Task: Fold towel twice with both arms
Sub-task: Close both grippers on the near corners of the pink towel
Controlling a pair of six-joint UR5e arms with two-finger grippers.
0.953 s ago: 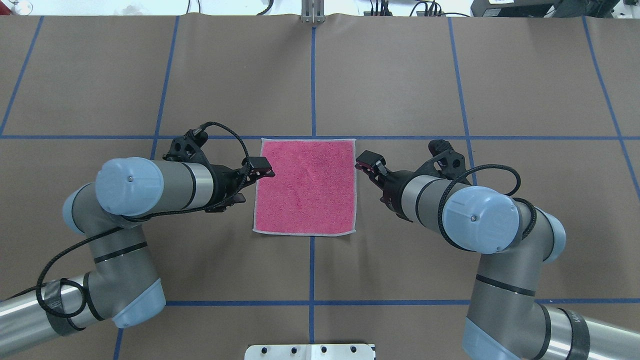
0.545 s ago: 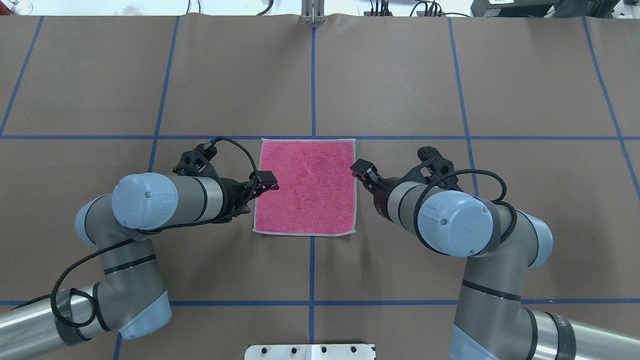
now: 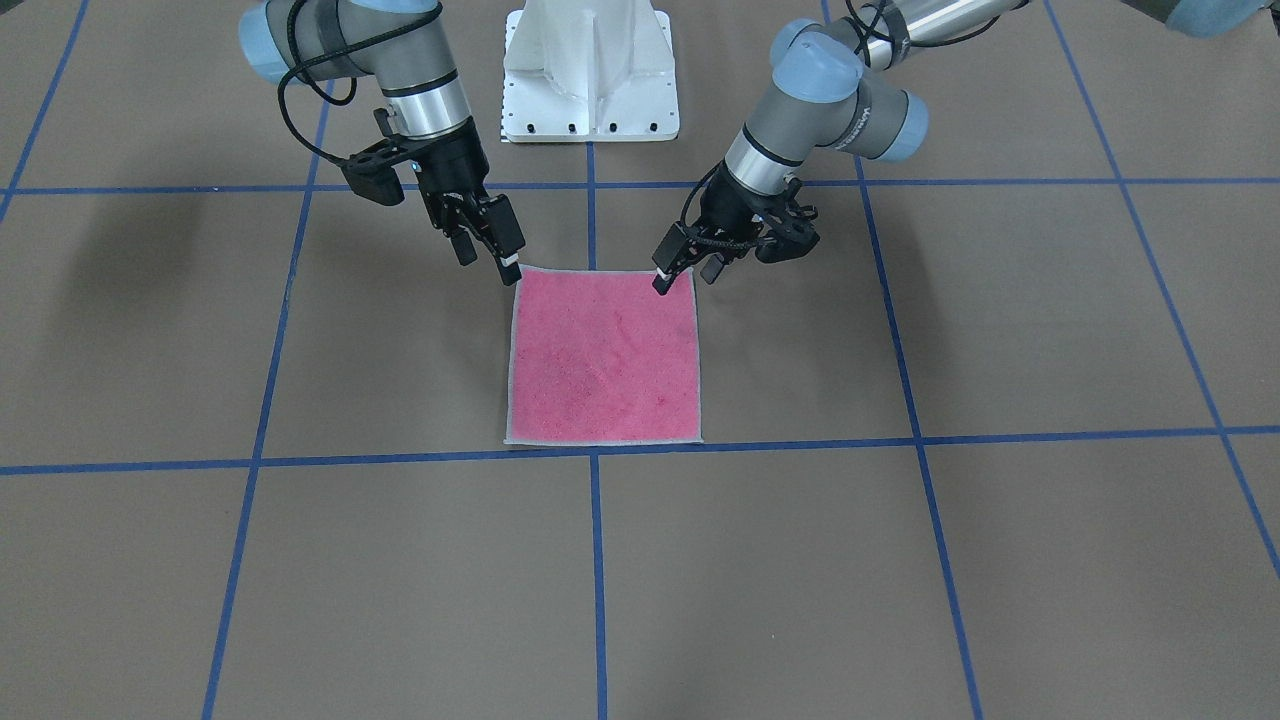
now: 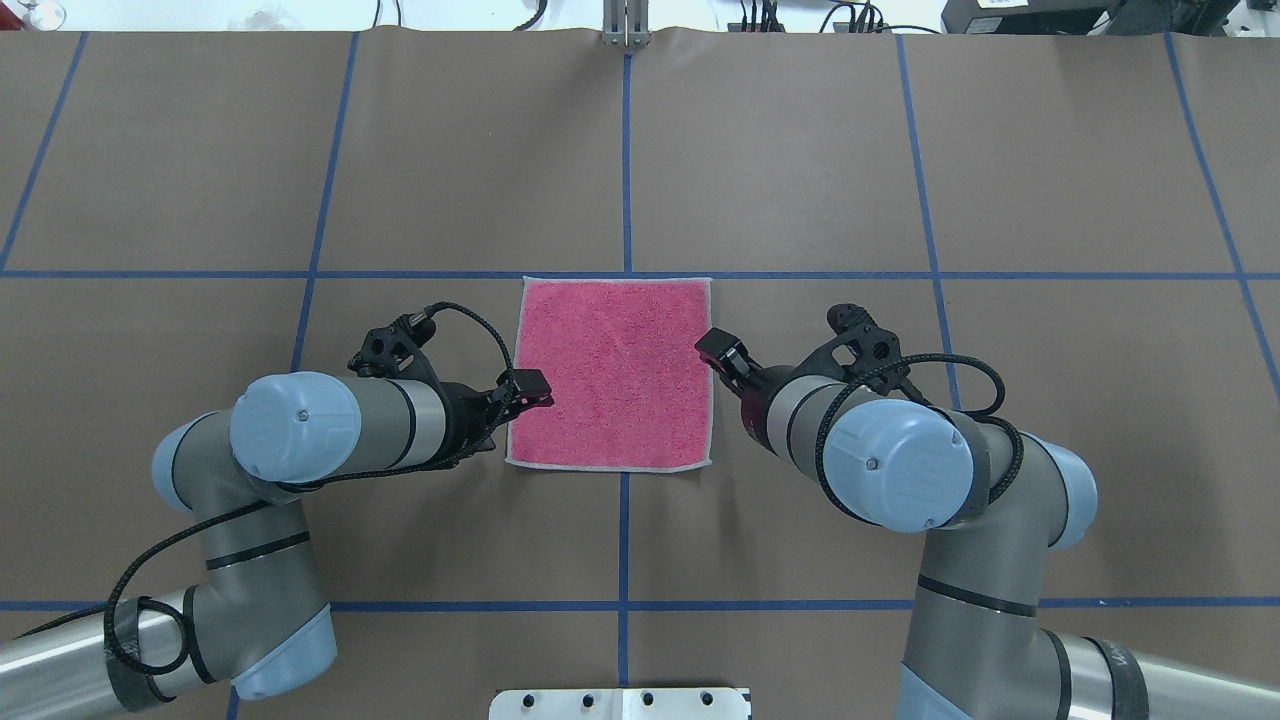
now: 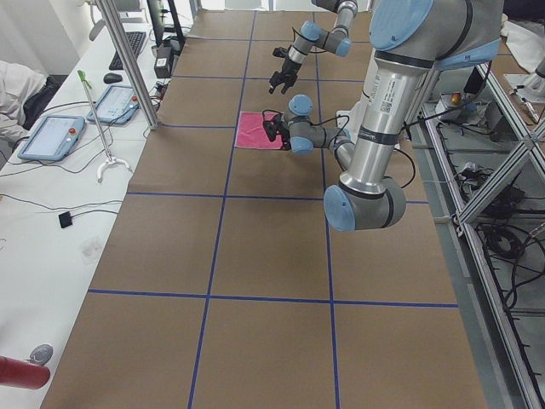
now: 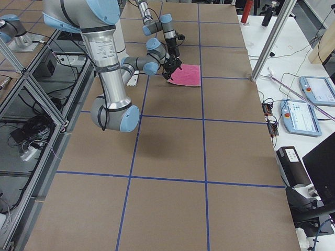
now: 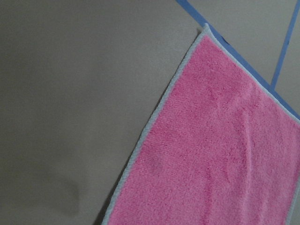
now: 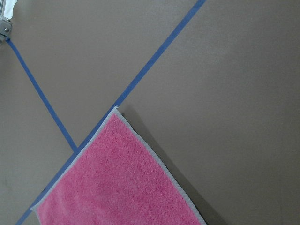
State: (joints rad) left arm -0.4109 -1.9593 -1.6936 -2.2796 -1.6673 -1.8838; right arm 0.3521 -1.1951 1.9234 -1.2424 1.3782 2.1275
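The towel [image 4: 610, 375] lies flat and pink face up at the table's middle; it also shows in the front view [image 3: 603, 360], the left wrist view [image 7: 211, 154] and the right wrist view [image 8: 117, 183]. My left gripper [image 4: 515, 415] is open and empty over the towel's left edge, near the corner closest to the robot; in the front view [image 3: 682, 276] its fingertip hangs just above that corner. My right gripper [image 4: 728, 375] is open and empty at the towel's right edge, and in the front view [image 3: 490, 258] it is by the other near corner. No fingers show in the wrist views.
The white pedestal base [image 3: 590, 70] stands behind the towel on the robot's side. Blue tape lines [image 4: 625, 150] cross the brown table cover. A metal post [image 4: 625, 25] stands at the far edge. A side desk with tablets [image 5: 51, 136] lies beyond the table.
Both grippers have moved back toward the robot along the towel's side edges, but only a little. The towel has not moved.
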